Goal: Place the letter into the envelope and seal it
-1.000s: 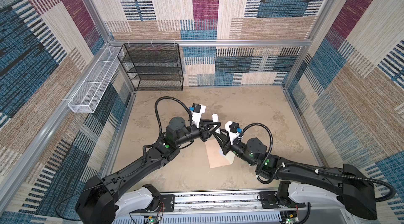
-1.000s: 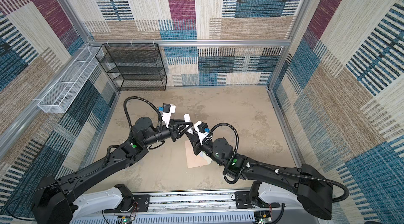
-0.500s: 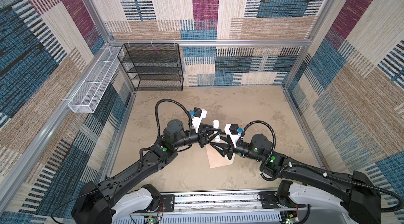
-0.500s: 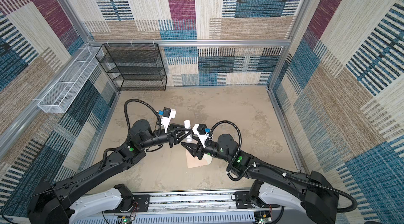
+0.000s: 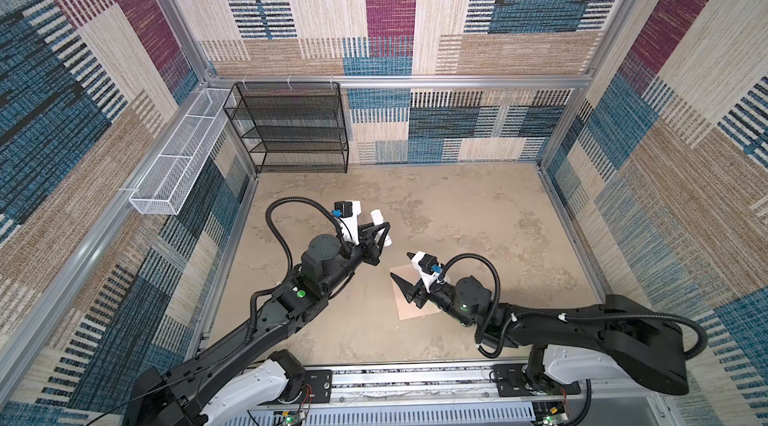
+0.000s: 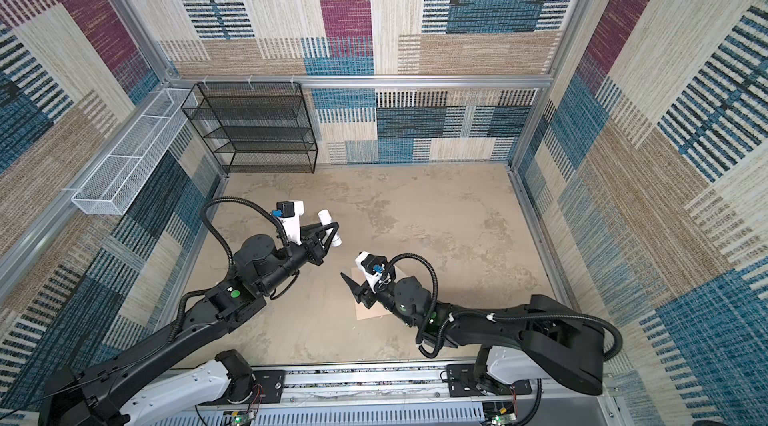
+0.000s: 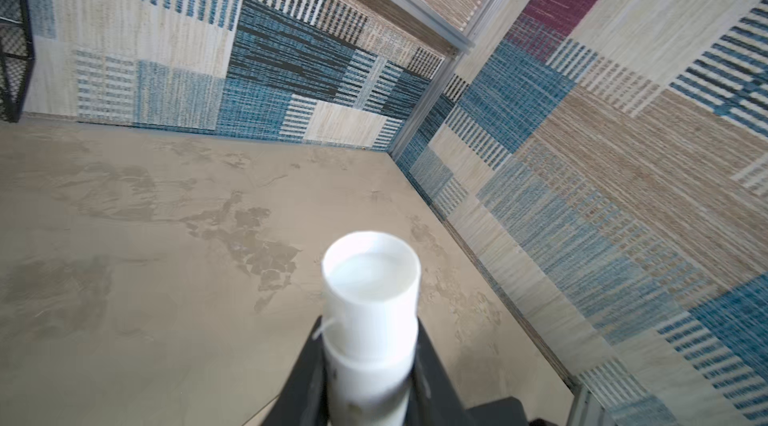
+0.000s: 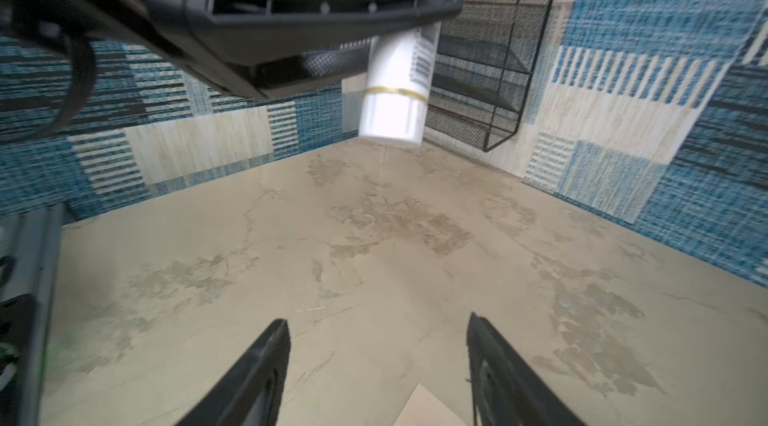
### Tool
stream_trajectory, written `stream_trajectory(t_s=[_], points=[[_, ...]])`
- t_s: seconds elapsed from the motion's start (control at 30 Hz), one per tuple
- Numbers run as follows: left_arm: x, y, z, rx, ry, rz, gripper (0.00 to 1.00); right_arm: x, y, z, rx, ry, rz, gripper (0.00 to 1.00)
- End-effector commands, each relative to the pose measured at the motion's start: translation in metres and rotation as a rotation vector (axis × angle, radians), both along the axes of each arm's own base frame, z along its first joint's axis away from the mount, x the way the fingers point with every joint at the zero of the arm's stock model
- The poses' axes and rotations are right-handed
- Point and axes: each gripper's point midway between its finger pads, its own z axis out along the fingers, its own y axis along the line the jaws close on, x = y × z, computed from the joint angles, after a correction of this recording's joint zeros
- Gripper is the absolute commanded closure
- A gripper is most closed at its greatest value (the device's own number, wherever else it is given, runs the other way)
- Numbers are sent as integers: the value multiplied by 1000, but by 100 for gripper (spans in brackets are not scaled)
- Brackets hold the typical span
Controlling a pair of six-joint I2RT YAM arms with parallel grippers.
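The envelope [image 5: 411, 309] lies on the table [image 5: 478, 228], right of the tube [image 5: 377, 217], shelf [image 5: 291, 129] behind.

Left arm [image 5: 266, 322] & right arm [image 5: 582, 320] matte black, white base housings [image 5: 249, 386], green dot [image 5: 299, 291]. Ribbed black cable [image 5: 291, 198] runs to white wrist cam mount [image 5: 353, 222] w/ blue connector [image 5: 337, 214]. Right gripper [image 8: 377, 320] fingers [image 8: 257, 378] black, tapered.

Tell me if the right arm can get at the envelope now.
Probably yes: the right pincer hangs open over the envelope, which lies flat on the table, uncovered. The left pincer, shut on the white tube, is clear of it.
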Motion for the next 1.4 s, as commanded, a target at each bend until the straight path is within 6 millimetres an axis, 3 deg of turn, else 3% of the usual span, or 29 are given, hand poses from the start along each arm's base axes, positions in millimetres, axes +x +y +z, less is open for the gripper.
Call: stream_trajectory(t_s=[0.0, 0.27, 0.5, 0.93, 1.1, 1.37], points=[[12, 15, -1, -25, 20, 124, 100, 20, -15, 45, 140, -145, -198, 30], [16, 13, -6, -58, 56, 156, 100, 38, 11, 45, 117, -203, -251, 32], [17, 9, -7, -75, 65, 149, 100, 46, 33, 44, 84, -219, -249, 39], [16, 7, -7, -74, 63, 139, 100, 50, 40, 39, 55, -214, -251, 54], [16, 7, -6, -66, 60, 139, 100, 50, 41, 37, 49, -209, -247, 67], [16, 4, -9, -56, 66, 130, 100, 48, 44, 39, 48, -208, -231, 73]])
